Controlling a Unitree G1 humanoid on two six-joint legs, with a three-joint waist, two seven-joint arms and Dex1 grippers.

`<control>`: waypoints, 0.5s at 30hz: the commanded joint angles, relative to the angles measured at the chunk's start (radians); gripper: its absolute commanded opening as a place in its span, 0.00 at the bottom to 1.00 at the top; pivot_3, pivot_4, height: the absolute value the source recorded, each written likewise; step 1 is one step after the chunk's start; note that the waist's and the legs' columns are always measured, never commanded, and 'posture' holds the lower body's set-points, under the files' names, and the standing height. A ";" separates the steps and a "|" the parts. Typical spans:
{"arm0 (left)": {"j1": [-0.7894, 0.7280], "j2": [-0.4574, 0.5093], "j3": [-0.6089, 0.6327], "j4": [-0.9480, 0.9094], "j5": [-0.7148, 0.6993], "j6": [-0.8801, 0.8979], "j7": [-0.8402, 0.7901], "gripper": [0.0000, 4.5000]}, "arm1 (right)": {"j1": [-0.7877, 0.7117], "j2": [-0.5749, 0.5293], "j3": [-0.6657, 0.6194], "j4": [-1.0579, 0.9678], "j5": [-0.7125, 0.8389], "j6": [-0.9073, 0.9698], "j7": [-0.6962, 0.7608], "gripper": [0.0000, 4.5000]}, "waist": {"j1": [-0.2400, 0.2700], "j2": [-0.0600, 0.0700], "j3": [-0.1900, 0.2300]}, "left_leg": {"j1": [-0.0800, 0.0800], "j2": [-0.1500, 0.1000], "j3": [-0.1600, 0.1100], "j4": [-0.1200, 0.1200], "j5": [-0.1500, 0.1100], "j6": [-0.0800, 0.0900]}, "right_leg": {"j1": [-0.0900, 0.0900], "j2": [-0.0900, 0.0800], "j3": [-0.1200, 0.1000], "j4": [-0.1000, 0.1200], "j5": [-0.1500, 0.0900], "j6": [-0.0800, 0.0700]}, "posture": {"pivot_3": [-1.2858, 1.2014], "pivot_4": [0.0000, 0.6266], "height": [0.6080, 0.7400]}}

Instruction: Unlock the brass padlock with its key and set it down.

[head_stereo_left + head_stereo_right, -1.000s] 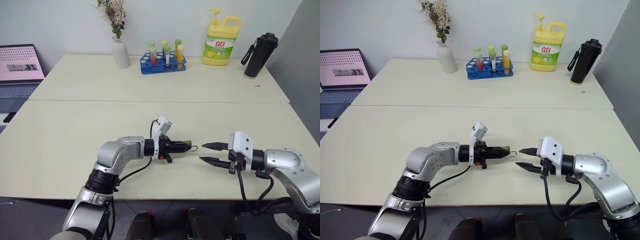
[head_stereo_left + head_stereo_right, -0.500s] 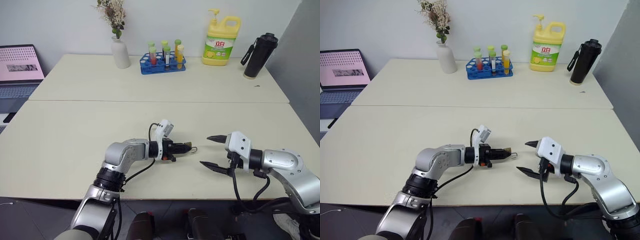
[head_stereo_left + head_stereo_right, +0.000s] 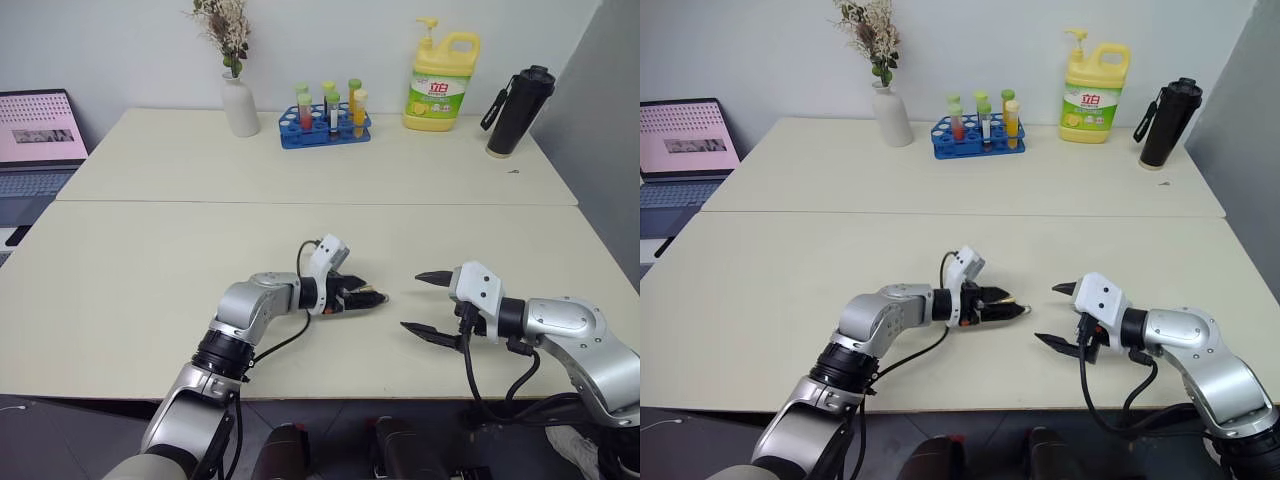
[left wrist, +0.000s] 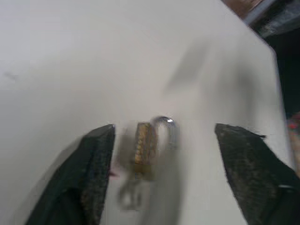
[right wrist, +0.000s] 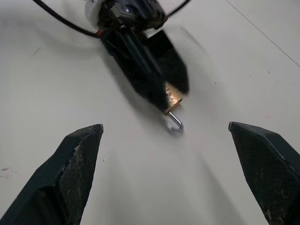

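The brass padlock (image 4: 143, 149) lies on the cream table (image 3: 150, 270) between the spread fingers of my left gripper (image 3: 375, 297), nearer one finger and not clamped. Its thin silvery shackle (image 5: 174, 123) points away from that gripper, toward my right one. A blurred grey piece at the body's other end looks like the key (image 4: 129, 199). My right gripper (image 3: 411, 300) hovers a short way to the right of the padlock, facing it, open wide with nothing between its fingers.
At the back of the far table stand a white vase (image 3: 240, 105), a blue test-tube rack (image 3: 326, 125), a yellow detergent bottle (image 3: 440, 82) and a black bottle (image 3: 520, 98). A laptop (image 3: 38, 135) sits off the left edge. A seam (image 3: 300, 202) joins the two tables.
My left gripper has moved slightly forward and opened, letting go of the padlock. The right gripper opened wider early on and has since stayed where it was.
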 commanded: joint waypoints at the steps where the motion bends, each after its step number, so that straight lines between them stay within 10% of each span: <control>1: -0.009 0.075 0.019 -0.123 0.077 -0.193 -0.030 0.81 | -0.011 -0.013 -0.026 -0.037 0.008 0.004 0.000 1.00 | 0.001 0.000 0.000 | 0.000 0.000 0.000 0.000 0.000 0.000 | 0.000 0.000 0.000 0.000 0.000 0.000 | 0.52 0.24 1.00; 15: 0.361 0.423 0.171 -0.564 0.029 -0.335 -0.215 0.81 | -0.048 -0.022 -0.026 0.045 0.002 -0.030 0.047 1.00 | 0.005 0.000 0.000 | 0.000 0.001 0.000 -0.001 0.000 0.000 | 0.000 -0.005 -0.001 -0.001 -0.002 -0.003 | 0.52 0.24 1.00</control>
